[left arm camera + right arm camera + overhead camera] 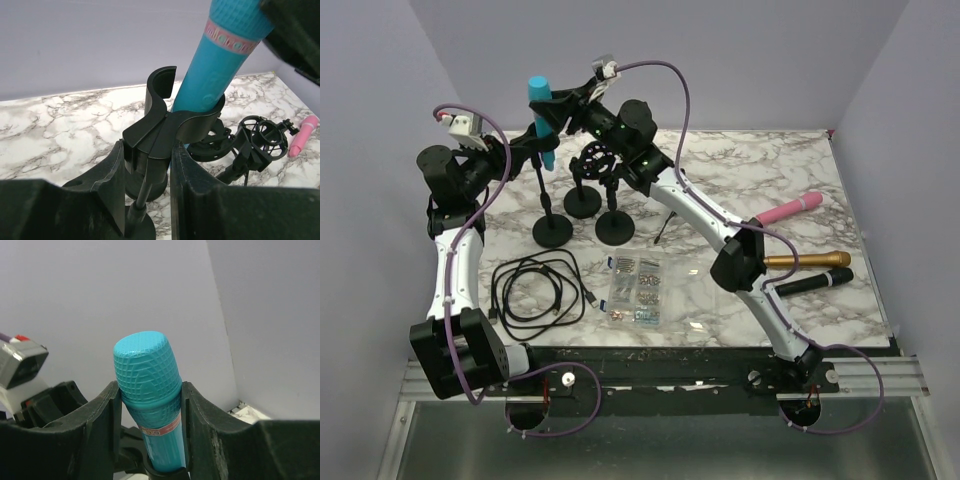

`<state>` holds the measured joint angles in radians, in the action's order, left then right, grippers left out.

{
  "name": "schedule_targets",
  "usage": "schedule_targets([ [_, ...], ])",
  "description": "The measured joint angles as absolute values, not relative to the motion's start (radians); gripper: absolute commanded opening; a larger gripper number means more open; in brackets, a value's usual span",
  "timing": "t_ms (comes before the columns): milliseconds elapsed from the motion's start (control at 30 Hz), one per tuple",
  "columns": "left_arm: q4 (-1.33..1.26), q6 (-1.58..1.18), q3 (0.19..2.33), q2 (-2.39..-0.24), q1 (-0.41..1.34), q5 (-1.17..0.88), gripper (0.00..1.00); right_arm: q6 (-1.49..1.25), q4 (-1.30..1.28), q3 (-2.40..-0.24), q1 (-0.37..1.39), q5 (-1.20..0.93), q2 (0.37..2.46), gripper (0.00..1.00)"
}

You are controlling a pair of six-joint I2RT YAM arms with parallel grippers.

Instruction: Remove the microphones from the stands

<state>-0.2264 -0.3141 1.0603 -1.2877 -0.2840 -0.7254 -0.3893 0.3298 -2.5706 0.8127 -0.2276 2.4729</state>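
Note:
A turquoise microphone (pixel 542 110) stands tilted in the black clip of a stand (pixel 544 190) at the back left of the marble table. In the left wrist view the microphone (pixel 215 70) sits in the clip (pixel 160 125), and my left gripper (pixel 147 165) is shut on the stand's neck just below the clip. In the right wrist view my right gripper (pixel 150 405) is shut on the microphone (pixel 147 385) just under its ribbed head, one finger pressing on each side. Seen from above, the right gripper (pixel 565 105) reaches in from the right.
Two other black stands (pixel 583 203) (pixel 615 228), one with a shock mount (pixel 595 165), stand right of the held one. A coiled black cable (pixel 535 290) and a clear box of small parts (pixel 635 290) lie in front. Pink (pixel 788 208), gold (pixel 807 260) and black (pixel 815 282) microphones lie at the right.

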Motion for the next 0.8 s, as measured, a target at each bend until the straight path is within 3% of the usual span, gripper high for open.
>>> schedule_targets([
  [333, -0.225, -0.307, 1.06, -1.287, -0.279, -0.702, 0.0, -0.411, 0.38, -2.6, 0.817, -0.038, 2.428, 0.01],
  [600, -0.236, -0.305, 1.031, -1.261, -0.278, -0.661, 0.0, -0.308, 0.381, -2.488, 0.818, 0.031, 2.124, 0.0],
  [633, -0.237, -0.305, 1.026, -1.256, -0.278, -0.657, 0.03, -0.295, 0.378, -2.467, 0.818, 0.039, 2.076, 0.0],
  [800, -0.233, -0.303, 1.023, -1.25, -0.278, -0.654, 0.47, -0.218, 0.35, -2.209, 0.817, 0.107, 1.797, 0.0],
])
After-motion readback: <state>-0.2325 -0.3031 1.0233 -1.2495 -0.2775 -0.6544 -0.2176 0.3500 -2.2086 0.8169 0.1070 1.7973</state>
